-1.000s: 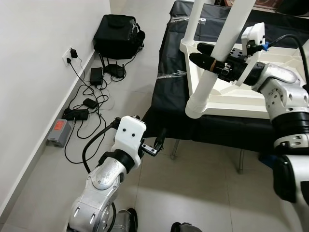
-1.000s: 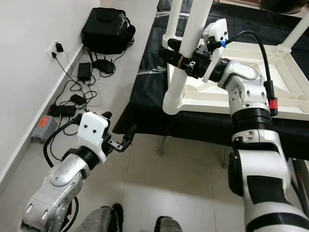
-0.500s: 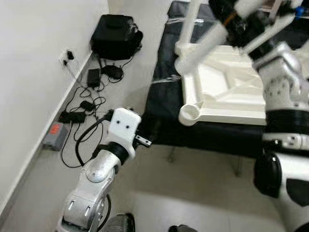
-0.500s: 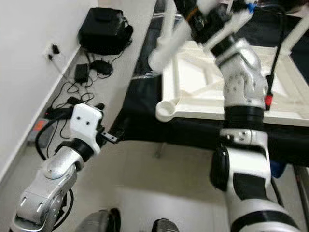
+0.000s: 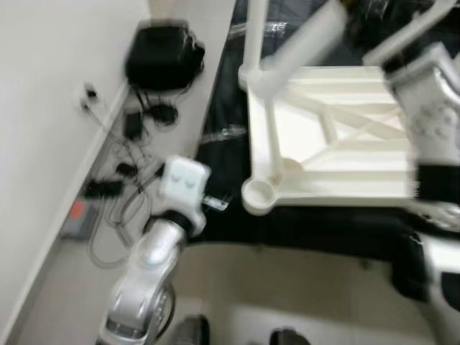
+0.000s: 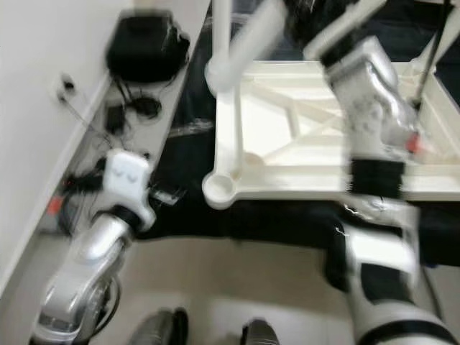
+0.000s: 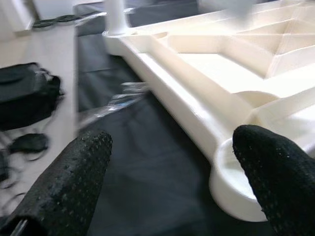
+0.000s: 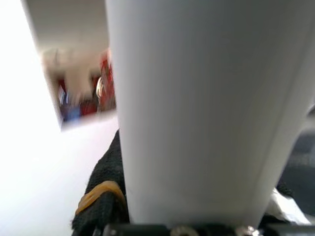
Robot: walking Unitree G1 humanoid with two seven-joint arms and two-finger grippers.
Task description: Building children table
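The white children's table top (image 5: 345, 154) lies upside down on a black-covered bench (image 5: 224, 162). Its near-left corner socket (image 5: 257, 194) stands empty. A white leg (image 5: 253, 29) stands upright at the far-left corner. My right gripper (image 5: 366, 18), blurred at the top, is shut on another white table leg (image 5: 298, 47), held tilted above the top; in the right wrist view this leg (image 8: 197, 108) sits against a black finger (image 8: 101, 206). My left gripper (image 7: 172, 187) is open, low beside the bench edge, looking at the empty socket (image 7: 231, 174).
A black bag (image 5: 162, 61) lies on the floor by the white wall, with cables and power adapters (image 5: 118, 154) strung along the skirting. Tiled floor spreads before the bench. My feet show at the bottom edge.
The right gripper has lifted the leg out of the near-left corner socket and swung it up, tilted. The left gripper has stayed about where it was. The camera has shifted.
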